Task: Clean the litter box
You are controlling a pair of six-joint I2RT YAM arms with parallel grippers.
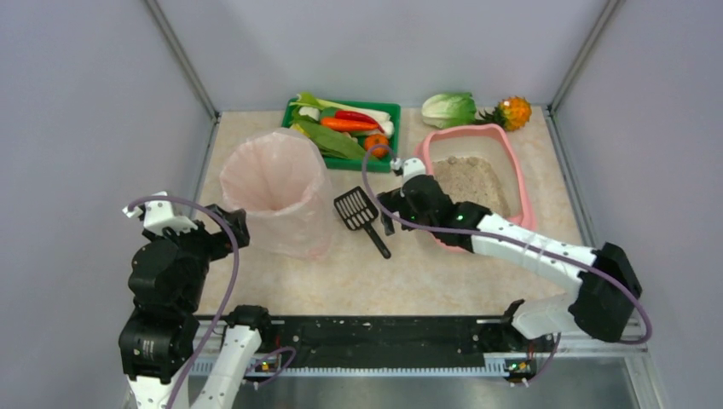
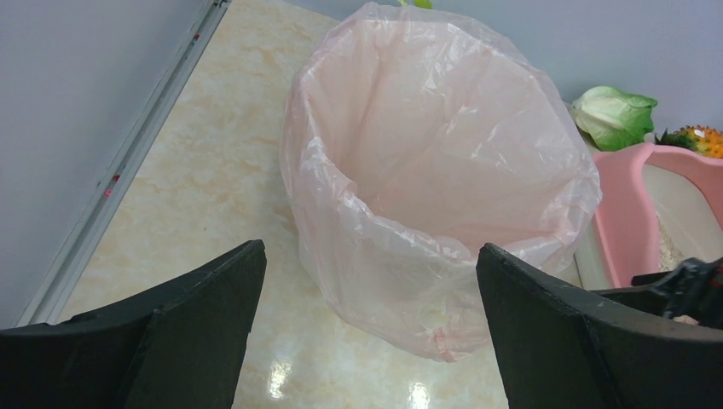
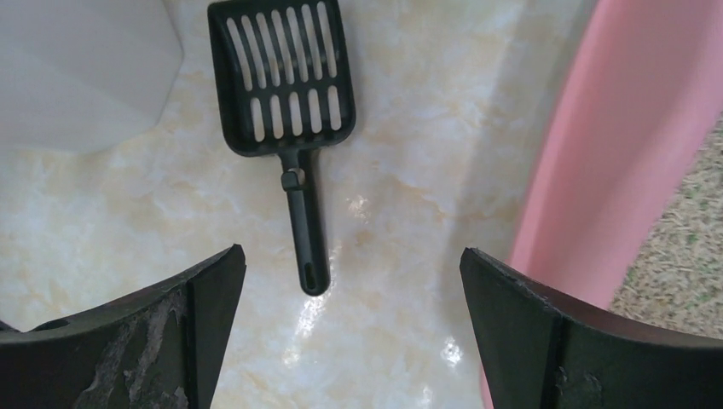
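Observation:
The pink litter box point(image 1: 465, 132) sits at the right of the table with beige litter point(image 1: 473, 183) in it. A black slotted scoop point(image 1: 362, 217) lies flat on the table between the box and the bag-lined bin. My right gripper point(image 1: 385, 213) is open and empty, well above the table just right of the scoop's handle. In the right wrist view the scoop point(image 3: 286, 85) lies ahead, its handle end between my open fingers, with the box wall point(image 3: 614, 145) on the right. My left gripper point(image 1: 239, 228) is open and empty, beside the bin.
The tall pink bag-lined bin point(image 1: 277, 192) stands left of the scoop and fills the left wrist view point(image 2: 435, 170). A green vegetable tray point(image 1: 341, 128) is at the back. A cabbage point(image 1: 448, 109) and an orange spiky fruit point(image 1: 514, 112) lie behind the litter box.

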